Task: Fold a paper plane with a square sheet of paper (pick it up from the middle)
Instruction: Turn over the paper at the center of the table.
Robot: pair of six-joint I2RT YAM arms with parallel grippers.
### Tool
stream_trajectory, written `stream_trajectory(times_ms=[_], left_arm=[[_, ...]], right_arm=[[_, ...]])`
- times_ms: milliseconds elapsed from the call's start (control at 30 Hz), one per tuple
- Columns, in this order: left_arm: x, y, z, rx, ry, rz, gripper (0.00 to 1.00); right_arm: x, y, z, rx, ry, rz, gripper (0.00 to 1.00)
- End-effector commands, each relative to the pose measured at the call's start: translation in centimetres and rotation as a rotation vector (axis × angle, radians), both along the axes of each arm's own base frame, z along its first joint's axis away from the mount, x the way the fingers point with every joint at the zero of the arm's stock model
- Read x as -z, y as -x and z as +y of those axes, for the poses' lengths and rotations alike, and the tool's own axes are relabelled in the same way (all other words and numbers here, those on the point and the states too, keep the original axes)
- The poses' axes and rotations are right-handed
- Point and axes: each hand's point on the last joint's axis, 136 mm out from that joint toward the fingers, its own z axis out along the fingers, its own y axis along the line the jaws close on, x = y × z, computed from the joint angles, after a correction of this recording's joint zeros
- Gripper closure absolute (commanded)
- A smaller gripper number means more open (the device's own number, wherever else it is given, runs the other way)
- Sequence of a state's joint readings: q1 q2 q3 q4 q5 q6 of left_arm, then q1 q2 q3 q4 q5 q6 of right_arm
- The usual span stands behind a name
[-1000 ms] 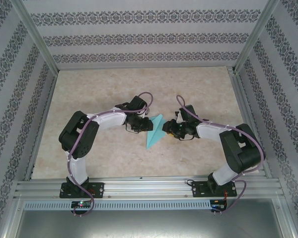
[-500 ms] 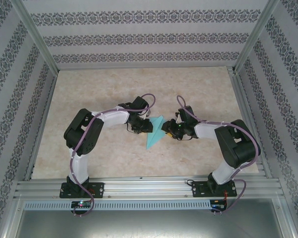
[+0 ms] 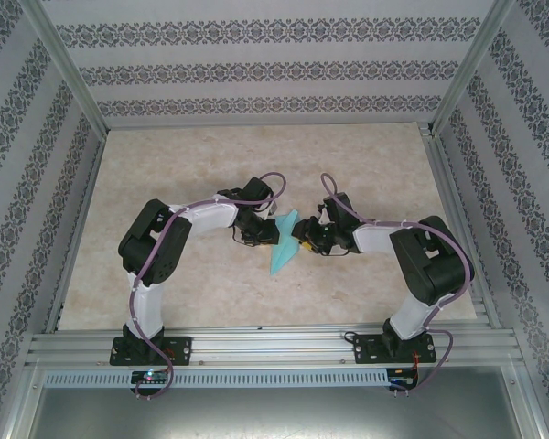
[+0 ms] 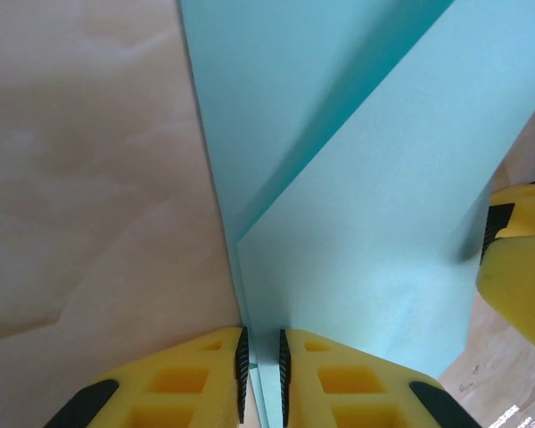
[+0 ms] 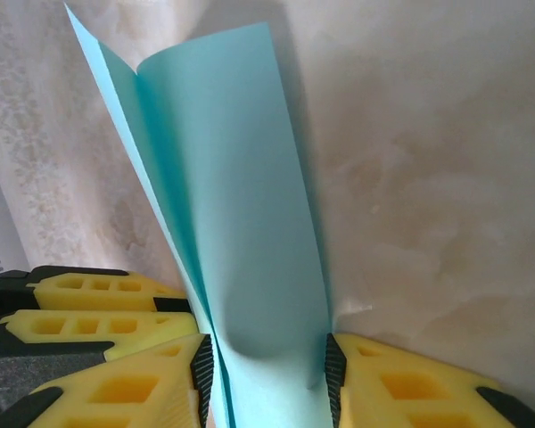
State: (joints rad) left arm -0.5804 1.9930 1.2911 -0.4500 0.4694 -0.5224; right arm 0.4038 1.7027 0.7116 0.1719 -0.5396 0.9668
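Paper (image 3: 284, 245) sits half-folded at the middle of the table (image 3: 146, 183), left gripper (image 4: 260, 374) pinched on its folded edge, right gripper (image 5: 266, 383) clasping its bowed flap, so we want edges matched before we press the fold.

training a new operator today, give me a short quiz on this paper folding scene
1. True or false: the jaws of the left gripper pinch the folded turquoise paper sheet.
2. Where is the paper? A between both grippers; B in the far left corner; C beside the arm bases.
3. Fill in: the fingers of the right gripper are ___ in colour.
Key: 1 true; 2 A; 3 yellow.
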Motion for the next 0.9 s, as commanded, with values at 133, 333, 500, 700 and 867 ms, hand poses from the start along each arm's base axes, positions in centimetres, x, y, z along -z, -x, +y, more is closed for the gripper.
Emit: stream_trajectory(times_ms=[133,333,500,700,867], left_arm=[[0.8,0.5,0.6,0.018,-0.037,0.032,0.84],[1.1,0.6,1.2,0.013,-0.068,0.033,0.85],[1.3,0.5,1.4,-0.005,-0.071,0.031,0.86],[1.3,0.4,1.5,-0.029,-0.069,0.027,0.86],[1.2,0.4,1.3,-0.035,-0.057,0.027,0.86]], right_arm=[[-2.2,-1.7,2.2,-0.027,-0.122,-0.065,0.56],[-3.4,-2.6,3.6,-0.099,-0.170,-0.102,0.53],[-2.7,-2.7,3.8,-0.110,-0.165,-0.084,0.51],[-2.4,-1.0,3.0,-0.094,-0.123,-0.096,0.50],[-2.1,-0.2,3.4,-0.146,-0.097,-0.109,0.53]])
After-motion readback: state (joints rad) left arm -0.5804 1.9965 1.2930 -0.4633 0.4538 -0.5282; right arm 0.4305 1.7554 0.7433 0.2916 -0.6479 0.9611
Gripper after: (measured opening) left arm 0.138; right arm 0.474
